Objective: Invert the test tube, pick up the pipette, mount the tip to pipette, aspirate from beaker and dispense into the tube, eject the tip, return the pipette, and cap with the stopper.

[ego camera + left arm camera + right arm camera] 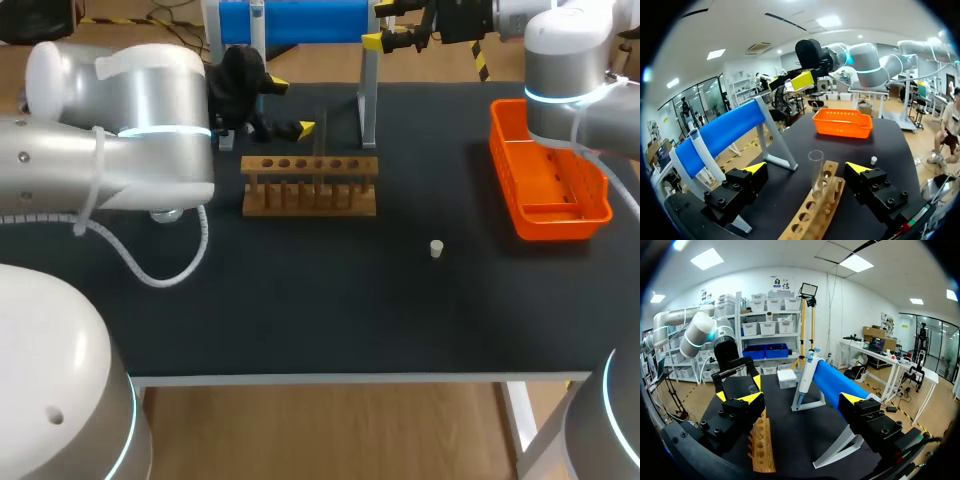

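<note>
left gripper [806,169] open, tube [815,172] upright in rack [810,215] ahead, toward table's [300,300] far edge. i'd centre fingers [754,172] on mid-glass, close gently, lift straight clear before flipping. right gripper [796,398] open near pipette [830,382].

Left hand [290,108] raised, fingers spread wide. Right hand [378,24] raised, fingers spread wide. Hands face each other.
</note>
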{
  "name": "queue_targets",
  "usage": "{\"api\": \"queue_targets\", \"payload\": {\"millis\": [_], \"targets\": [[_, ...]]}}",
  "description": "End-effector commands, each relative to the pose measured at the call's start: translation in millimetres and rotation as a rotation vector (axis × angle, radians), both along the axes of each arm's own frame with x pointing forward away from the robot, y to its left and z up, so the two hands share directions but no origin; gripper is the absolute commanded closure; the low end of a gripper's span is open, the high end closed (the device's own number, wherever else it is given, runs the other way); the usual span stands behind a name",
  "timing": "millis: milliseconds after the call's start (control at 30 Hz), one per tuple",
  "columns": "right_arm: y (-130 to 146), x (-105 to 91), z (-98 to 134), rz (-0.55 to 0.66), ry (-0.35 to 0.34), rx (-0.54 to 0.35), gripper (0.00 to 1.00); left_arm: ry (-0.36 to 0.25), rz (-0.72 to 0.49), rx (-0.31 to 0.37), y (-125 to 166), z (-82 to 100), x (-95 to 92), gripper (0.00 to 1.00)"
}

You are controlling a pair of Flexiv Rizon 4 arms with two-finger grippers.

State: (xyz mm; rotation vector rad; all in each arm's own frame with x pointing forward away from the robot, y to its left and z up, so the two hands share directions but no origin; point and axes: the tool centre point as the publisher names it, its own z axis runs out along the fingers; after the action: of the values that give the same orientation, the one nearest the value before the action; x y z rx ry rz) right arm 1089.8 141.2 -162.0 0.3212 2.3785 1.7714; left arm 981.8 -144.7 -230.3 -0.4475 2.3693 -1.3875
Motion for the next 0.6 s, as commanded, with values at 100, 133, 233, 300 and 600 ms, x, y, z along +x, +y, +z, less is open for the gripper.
{"api": "queue_targets", "payload": {"millis": [100, 133, 233, 300, 600], "targets": [[-1.0, 0.5, 0.5, 0.003, 0.001, -0.002, 0.0, 0.218, -0.4, -0.033, 1.8, 2.2, 2.9, 0.0], [-1.0, 0.5, 0.5, 0.003, 0.001, -0.002, 0.0, 0.218, -0.4, -0.033, 1.8, 2.2, 2.9, 0.0], [-1.0, 0.5, 0.5, 0.003, 0.001, -0.002, 0.0, 0.218, -0.4, -0.033, 1.8, 2.2, 2.9, 0.0], [-1.0, 0.5, 0.5, 0.003, 0.001, -0.002, 0.0, 0.218, -0.4, -0.033, 1.8, 2.2, 2.9, 0.0], [-1.0, 0.5, 0.5, 0.003, 0.001, -0.002, 0.0, 0.255, -0.486, 0.013, 8.4, 7.3, 8.4, 0.0]]}}
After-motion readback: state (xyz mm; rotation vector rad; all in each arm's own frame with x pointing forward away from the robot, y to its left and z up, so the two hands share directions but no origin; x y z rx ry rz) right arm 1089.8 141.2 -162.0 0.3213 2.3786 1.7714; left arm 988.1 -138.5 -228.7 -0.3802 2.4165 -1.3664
